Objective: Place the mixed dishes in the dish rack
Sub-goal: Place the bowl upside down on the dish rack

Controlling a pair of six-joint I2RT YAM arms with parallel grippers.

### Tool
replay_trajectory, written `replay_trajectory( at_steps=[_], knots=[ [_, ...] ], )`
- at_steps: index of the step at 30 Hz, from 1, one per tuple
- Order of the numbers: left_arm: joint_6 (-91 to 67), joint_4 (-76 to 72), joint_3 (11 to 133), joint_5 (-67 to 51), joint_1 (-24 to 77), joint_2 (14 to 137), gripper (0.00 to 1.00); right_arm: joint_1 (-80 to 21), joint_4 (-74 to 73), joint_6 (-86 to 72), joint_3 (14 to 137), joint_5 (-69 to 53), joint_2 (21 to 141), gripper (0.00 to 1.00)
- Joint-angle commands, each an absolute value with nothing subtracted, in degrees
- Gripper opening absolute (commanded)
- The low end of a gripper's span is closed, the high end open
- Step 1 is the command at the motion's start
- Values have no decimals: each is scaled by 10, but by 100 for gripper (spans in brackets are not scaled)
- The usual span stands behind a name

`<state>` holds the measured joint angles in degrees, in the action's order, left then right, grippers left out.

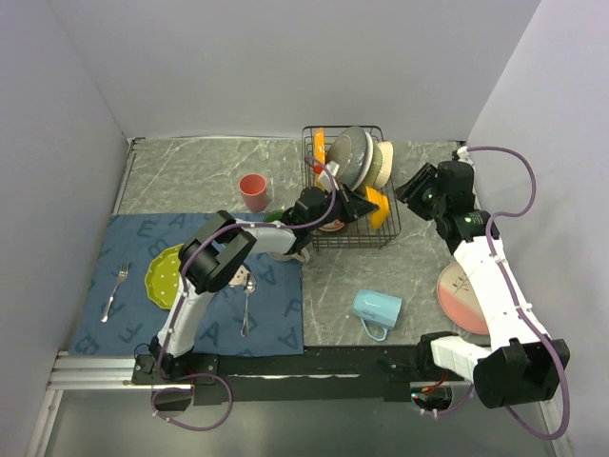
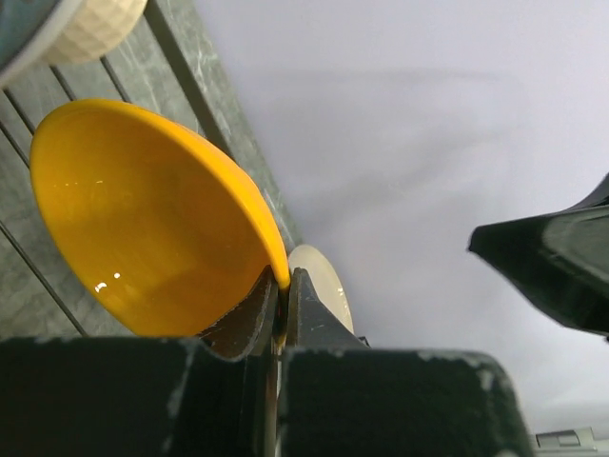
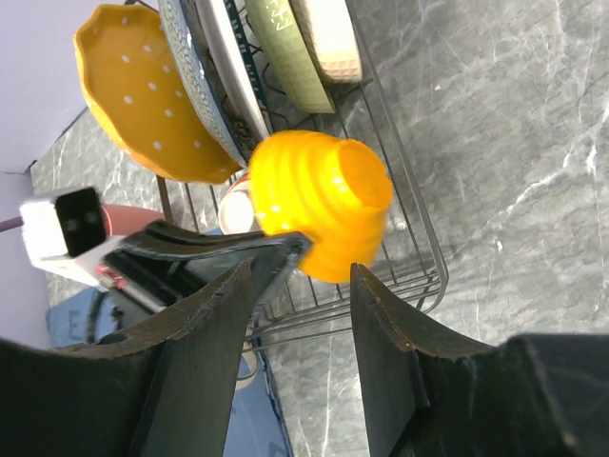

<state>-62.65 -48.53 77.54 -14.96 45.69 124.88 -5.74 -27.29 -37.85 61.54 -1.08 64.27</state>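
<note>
The black wire dish rack (image 1: 352, 241) holds an orange scalloped plate (image 3: 143, 95), grey and white plates, a green bowl (image 3: 285, 48) and a cream bowl (image 3: 328, 38) standing on edge. My left gripper (image 1: 362, 204) reaches over the rack's right end, shut on the rim of an orange ribbed bowl (image 1: 381, 209). The left wrist view shows that pinch on the orange bowl (image 2: 143, 219) by the left gripper (image 2: 283, 286). My right gripper (image 1: 413, 190) hangs open just right of the rack. In the right wrist view the orange bowl (image 3: 328, 205) lies just beyond the open right gripper (image 3: 295, 295).
A pink cup (image 1: 253, 190) stands left of the rack. On the blue mat (image 1: 276, 314) lie a lime-green plate (image 1: 164, 276), a fork (image 1: 114, 290) and a spoon (image 1: 246, 305). A light blue mug (image 1: 377, 311) and a pink plate (image 1: 463, 297) sit at the near right.
</note>
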Motion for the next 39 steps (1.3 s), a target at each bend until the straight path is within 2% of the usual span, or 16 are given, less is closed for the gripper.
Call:
replay_trajectory(
  at_steps=[1, 20, 32, 39],
  knots=[
    [-624, -516, 809, -178, 463, 1265, 1, -49, -269, -374, 611, -1, 625, 53],
    [-616, -526, 835, -219, 469, 1274, 1, -42, -265, -374, 602, -11, 623, 53],
    [-674, -649, 780, -250, 444, 1276, 1, -40, -265, -374, 598, -14, 621, 53],
    [-718, -710, 806, -287, 437, 1318, 1, -39, -266, -375, 601, -15, 621, 53]
  ],
)
